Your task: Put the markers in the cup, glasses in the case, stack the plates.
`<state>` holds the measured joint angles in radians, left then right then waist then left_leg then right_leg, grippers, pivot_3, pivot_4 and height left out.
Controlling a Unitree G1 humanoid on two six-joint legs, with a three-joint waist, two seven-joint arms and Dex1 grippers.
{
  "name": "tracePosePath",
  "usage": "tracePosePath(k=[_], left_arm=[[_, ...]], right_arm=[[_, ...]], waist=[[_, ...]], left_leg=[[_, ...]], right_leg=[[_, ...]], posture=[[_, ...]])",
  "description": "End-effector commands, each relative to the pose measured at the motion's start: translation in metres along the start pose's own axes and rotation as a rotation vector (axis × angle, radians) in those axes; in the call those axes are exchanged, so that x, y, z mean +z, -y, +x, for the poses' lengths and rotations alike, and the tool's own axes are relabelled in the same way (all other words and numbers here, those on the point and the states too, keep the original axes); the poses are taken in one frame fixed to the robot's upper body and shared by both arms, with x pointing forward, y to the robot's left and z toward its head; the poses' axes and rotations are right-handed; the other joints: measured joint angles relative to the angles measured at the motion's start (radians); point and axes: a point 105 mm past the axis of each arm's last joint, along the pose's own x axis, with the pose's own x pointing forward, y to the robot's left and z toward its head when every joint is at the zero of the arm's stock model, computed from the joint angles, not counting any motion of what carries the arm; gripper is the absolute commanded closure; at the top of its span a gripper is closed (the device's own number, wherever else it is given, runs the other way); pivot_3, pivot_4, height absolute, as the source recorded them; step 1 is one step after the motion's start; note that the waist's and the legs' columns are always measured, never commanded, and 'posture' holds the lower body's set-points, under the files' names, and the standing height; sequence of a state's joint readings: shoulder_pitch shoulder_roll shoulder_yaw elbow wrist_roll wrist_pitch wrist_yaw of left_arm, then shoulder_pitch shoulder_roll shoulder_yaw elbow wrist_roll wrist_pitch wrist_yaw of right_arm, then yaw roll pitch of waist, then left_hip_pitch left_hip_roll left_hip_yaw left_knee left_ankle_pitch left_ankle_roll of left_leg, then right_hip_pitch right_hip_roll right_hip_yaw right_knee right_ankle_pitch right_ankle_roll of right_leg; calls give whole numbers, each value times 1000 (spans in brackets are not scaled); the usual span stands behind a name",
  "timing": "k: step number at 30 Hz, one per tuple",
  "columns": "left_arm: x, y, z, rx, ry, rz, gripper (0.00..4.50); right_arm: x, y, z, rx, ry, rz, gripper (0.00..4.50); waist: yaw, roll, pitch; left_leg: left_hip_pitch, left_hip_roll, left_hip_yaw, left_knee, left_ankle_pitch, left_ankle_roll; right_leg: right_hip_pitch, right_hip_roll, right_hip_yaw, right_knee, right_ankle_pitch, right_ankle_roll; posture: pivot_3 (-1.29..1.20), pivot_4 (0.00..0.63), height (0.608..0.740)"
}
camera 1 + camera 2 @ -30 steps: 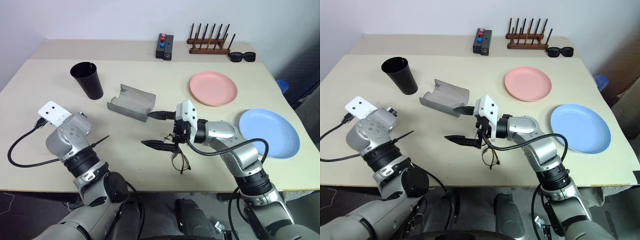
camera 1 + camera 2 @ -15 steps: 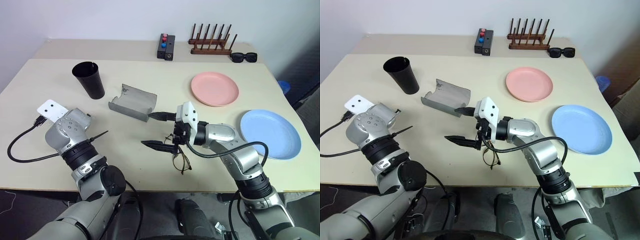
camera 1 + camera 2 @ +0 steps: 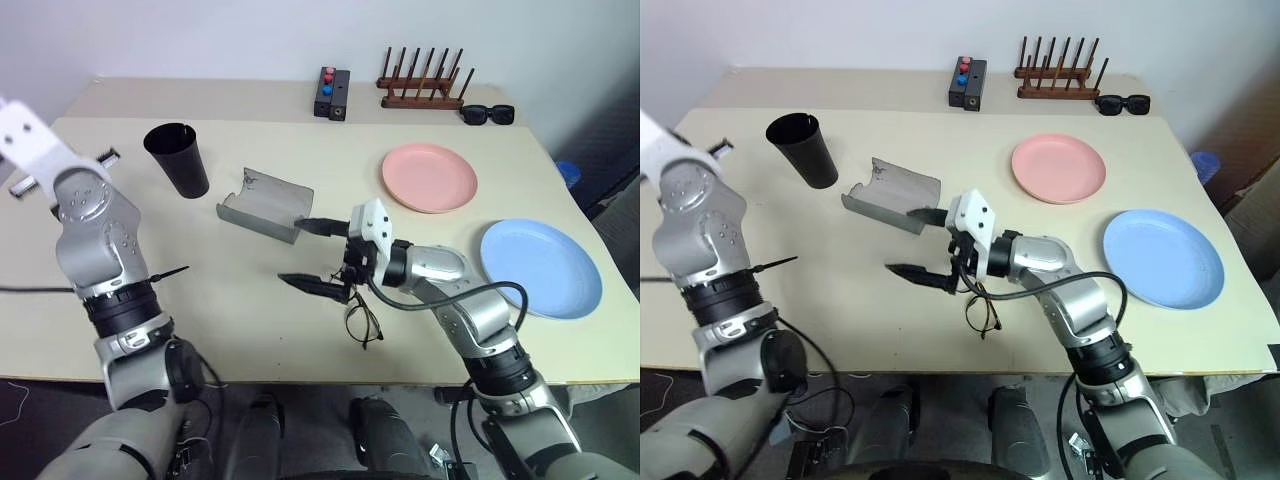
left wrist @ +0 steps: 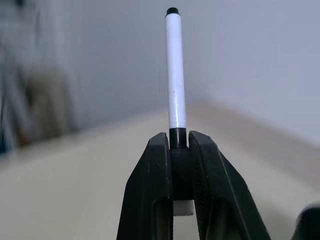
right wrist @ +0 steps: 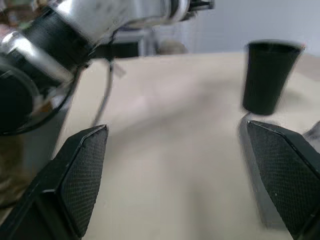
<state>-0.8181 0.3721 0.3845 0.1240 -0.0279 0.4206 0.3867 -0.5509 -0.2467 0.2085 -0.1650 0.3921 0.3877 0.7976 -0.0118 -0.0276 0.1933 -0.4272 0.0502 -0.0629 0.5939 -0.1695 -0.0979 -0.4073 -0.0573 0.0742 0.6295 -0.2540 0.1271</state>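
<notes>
left gripper (image 4: pixel 178 142) clamped on marker (image 4: pixel 175 75) by its very end, right gripper (image 3: pixel 318 255) spread wide over glasses (image 3: pixel 362 322); risked marker pivoting and missing cup (image 3: pixel 178 158).

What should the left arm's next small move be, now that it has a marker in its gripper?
Probably carry the marker over the cup and release it there. The left gripper is shut on the marker and raised above the table, while the cup stands upright with its mouth open nearby. The right gripper is open above the glasses, clear of that path.
</notes>
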Motion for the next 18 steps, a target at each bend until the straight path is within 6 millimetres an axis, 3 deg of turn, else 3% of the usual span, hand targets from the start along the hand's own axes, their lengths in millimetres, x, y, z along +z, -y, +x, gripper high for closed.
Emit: tracePosePath(k=[1, 9, 18], left_arm=[[25, 39, 4, -162, 158, 34, 4477], [2, 81, 12, -292, 142, 29, 4477], [-23, 85, 4, -314, 139, 96, 4477]], right_arm=[[24, 24, 2, -118, 90, -45, 0], [23, 38, 0, -219, 91, -62, 0], [19, 42, -9, -282, 78, -74, 0]], waist=[[2, 0, 0], [-9, 1, 0], [-6, 1, 0]], left_leg=[[0, 0, 0, 0, 0, 0], [-1, 0, 0, -6, 0, 0], [-1, 0, 0, -6, 0, 0]], right_leg=[[0, 0, 0, 0, 0, 0], [-3, 0, 0, 1, 1, 4], [-3, 0, 0, 1, 0, 4]], posture=[[0, 150, 740], [0, 150, 740], [0, 150, 740]])
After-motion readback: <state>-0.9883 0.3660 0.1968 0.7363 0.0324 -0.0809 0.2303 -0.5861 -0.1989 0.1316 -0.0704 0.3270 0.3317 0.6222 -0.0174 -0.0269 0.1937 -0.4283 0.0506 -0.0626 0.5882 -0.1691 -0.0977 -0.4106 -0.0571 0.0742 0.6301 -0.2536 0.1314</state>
